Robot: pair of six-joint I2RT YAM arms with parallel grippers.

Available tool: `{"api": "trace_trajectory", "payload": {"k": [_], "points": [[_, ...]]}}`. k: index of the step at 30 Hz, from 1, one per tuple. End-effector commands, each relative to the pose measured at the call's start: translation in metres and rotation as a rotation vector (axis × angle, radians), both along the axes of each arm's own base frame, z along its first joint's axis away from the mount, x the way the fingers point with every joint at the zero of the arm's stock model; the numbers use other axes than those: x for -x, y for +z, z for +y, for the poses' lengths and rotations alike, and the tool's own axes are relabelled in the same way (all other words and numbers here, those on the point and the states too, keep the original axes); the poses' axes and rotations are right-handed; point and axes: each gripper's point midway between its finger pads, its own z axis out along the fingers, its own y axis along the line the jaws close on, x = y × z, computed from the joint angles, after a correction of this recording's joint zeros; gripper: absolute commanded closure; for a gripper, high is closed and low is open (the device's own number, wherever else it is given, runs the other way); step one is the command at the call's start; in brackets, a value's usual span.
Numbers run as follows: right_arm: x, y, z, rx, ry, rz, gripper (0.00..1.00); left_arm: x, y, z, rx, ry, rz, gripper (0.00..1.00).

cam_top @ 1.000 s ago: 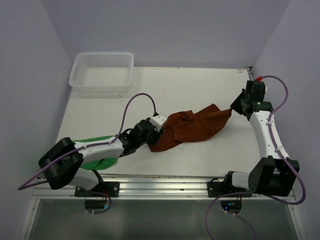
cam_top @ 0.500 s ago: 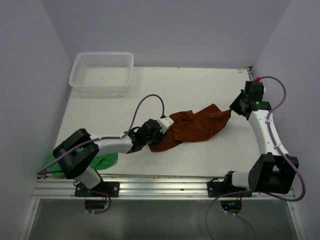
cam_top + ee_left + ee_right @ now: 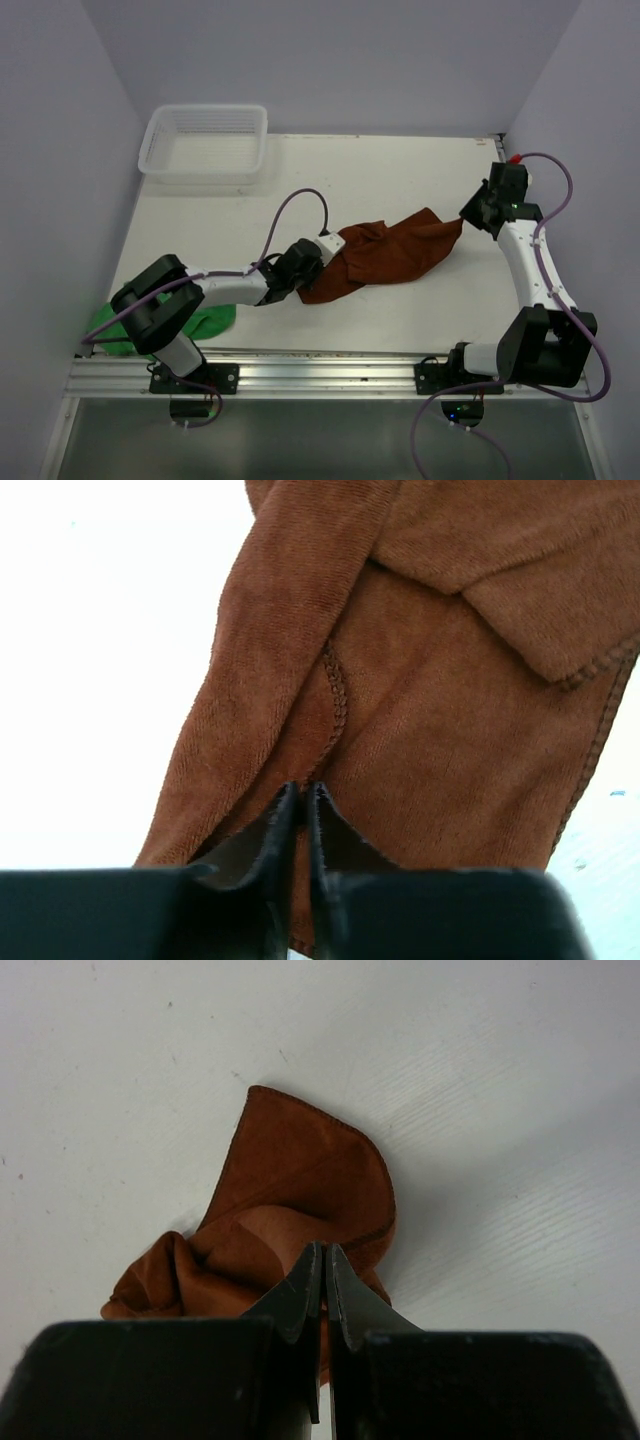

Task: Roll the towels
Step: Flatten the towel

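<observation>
Rust-brown terry towel: crumpled, mid-desk, long axis running near-left to far-right. Left hand is pressed together, pinching its near-left end. Right hand likewise pinches the far-right corner. Bright green terry towel: bunched at the near-left edge.

Top view: bright, even, diffuse light from above, sharp all over, with only faint soft shadows beside the arms on the table. Left wrist view: table blown out to near white, rust-brown towel well exposed with crisp weave, left gripper dark and blurred at the bottom edge. Right wrist view: dimmer, greyish table, soft shadow right of the towel, right gripper almost black, slightly soft.
</observation>
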Motion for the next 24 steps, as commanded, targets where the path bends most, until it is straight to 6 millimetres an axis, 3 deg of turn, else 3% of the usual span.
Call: {"api": "trace_trajectory", "payload": {"k": [1, 5, 8, 12, 13, 15, 17, 22, 24], "points": [[-0.004, 0.005, 0.0, 0.008, 0.015, -0.029, 1.0, -0.014, 0.016, -0.005, 0.021, 0.018, -0.06, 0.96], [-0.002, 0.004, -0.003, 0.017, 0.007, -0.015, 1.0, -0.017, 0.034, -0.003, 0.069, 0.061, -0.091, 1.0], [0.0, 0.007, -0.007, 0.034, -0.006, -0.003, 1.0, -0.024, 0.049, 0.01, 0.077, 0.163, -0.119, 1.0], [-0.001, 0.02, -0.014, 0.045, -0.035, -0.015, 1.0, -0.038, 0.077, 0.054, 0.072, 0.426, -0.178, 1.0], [-0.001, 0.022, -0.014, 0.04, -0.041, -0.016, 1.0, -0.043, 0.092, 0.065, 0.112, 0.488, -0.202, 1.0], [-0.005, 0.028, -0.011, -0.009, -0.04, -0.035, 1.0, -0.044, 0.099, 0.091, 0.133, 0.607, -0.204, 1.0], [-0.007, 0.031, -0.01, -0.037, -0.044, -0.039, 1.0, -0.052, 0.118, 0.116, 0.216, 0.716, -0.217, 1.0], [-0.015, 0.049, -0.016, -0.065, -0.061, -0.049, 1.0, -0.061, 0.165, 0.171, 0.285, 0.894, -0.284, 1.0], [-0.018, 0.058, -0.023, -0.086, -0.082, -0.064, 1.0, -0.064, 0.187, 0.183, 0.318, 0.927, -0.315, 1.0]]}}
